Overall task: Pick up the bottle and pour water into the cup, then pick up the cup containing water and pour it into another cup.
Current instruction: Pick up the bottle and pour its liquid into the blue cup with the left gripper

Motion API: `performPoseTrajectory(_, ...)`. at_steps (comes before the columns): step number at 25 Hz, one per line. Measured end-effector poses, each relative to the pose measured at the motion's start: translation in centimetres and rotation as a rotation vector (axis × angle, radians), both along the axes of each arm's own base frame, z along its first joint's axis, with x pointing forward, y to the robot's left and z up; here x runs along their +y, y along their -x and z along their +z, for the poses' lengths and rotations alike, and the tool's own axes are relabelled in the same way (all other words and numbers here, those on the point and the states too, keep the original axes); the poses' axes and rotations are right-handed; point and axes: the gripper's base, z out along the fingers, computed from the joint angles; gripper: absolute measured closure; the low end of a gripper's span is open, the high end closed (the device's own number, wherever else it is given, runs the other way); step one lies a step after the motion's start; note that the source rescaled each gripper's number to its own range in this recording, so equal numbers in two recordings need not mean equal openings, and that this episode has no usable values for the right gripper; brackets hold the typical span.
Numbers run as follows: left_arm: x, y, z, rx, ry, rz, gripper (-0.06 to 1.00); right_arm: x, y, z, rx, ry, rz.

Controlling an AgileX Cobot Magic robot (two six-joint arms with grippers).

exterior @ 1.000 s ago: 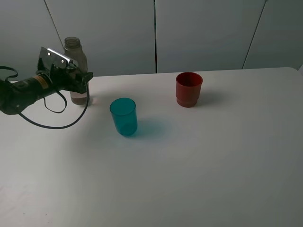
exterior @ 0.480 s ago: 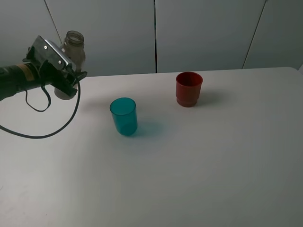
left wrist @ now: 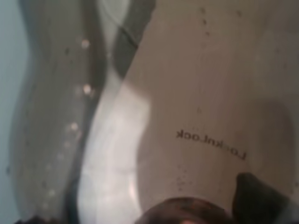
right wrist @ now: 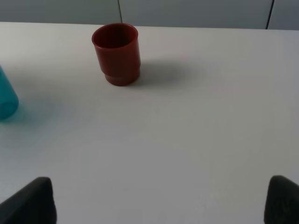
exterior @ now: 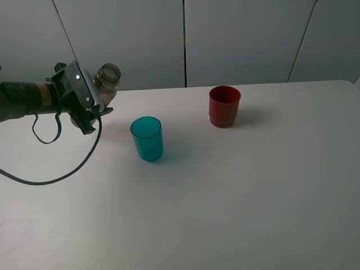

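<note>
My left gripper (exterior: 93,102) is shut on the clear greyish bottle (exterior: 107,77). It holds the bottle above the table, left of the teal cup (exterior: 147,138), tilted with its open mouth up and to the right, toward that cup. The bottle's wall fills the left wrist view (left wrist: 196,93). The teal cup stands upright; the right wrist view shows its edge (right wrist: 6,97). The red cup (exterior: 224,106) stands upright at the back right and also shows in the right wrist view (right wrist: 117,53). My right gripper (right wrist: 159,205) is open and empty, well short of the red cup.
The white table (exterior: 236,197) carries only the two cups. A black cable (exterior: 62,169) hangs in a loop from the left arm above the table. A grey panelled wall (exterior: 242,39) stands behind the table's far edge.
My left gripper has lifted the bottle off the table, carried it right toward the teal cup and tilted its mouth toward that cup. The cups have not moved.
</note>
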Motion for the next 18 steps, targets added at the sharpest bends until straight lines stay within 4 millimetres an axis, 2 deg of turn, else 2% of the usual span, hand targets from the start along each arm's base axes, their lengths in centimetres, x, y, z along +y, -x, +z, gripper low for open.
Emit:
performPoseTrajectory(12, -1.6, 0.8, -1.1, 0.022, -0.263, -0.129, 0.94, 0.0, 0.0, 0.0, 0.000, 0.000, 0.000)
performPoseTrajectory(18, -3.0, 0.1, -0.4, -0.003, -0.353, -0.168, 0.94, 0.0, 0.0, 0.0, 0.000, 0.000, 0.000)
